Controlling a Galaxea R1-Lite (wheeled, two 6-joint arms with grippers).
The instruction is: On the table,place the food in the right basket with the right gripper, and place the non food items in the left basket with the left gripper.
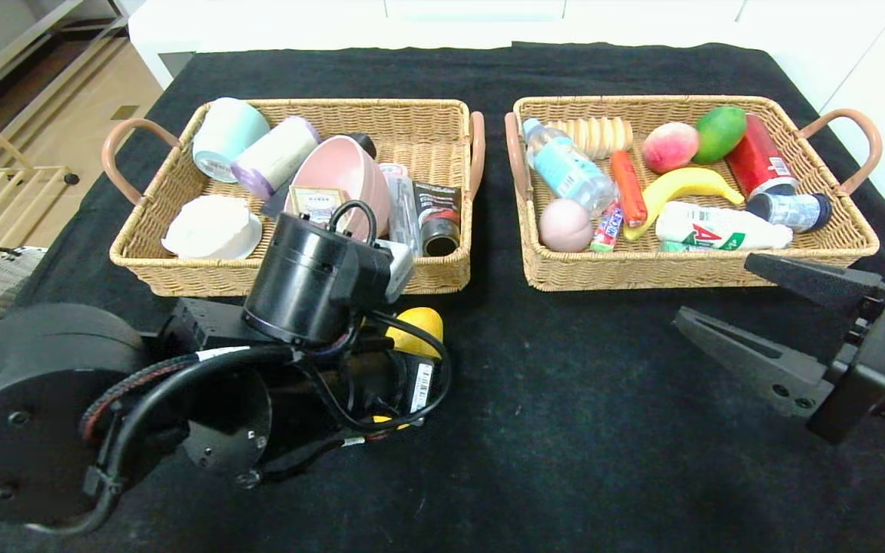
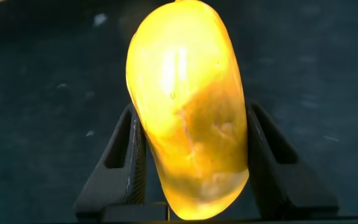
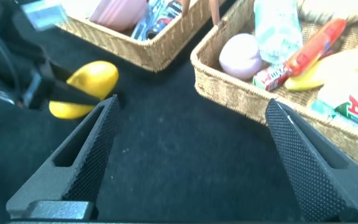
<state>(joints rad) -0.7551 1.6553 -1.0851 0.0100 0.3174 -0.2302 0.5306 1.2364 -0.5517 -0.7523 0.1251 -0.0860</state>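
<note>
Left gripper is sitting low on the table just in front of the left basket, and from the head camera you are seeing its wrist covering most of the yellow fruit; only a rounded end and a sliver are showing. Right gripper is hanging with its jaws spread wide and nothing between them, near the front wall of the right basket. Bare black cloth is lying open between the two grippers and toward the near edge. The water bottle, the sausage and the white bottle are lying in the right basket; the pale teal mug is lying in the left one.

Left wrist camera is giving you what the head view hides: the yellow fruit, glossy and oblong with a mottled lower end, is standing lengthwise between the two black fingers, both pressing against its sides, so the left gripper is clamping it.

Right wrist camera is showing you the right gripper open over bare cloth, the yellow fruit held ahead in the other arm's jaws, and the gap between the two baskets running beyond it.
</note>
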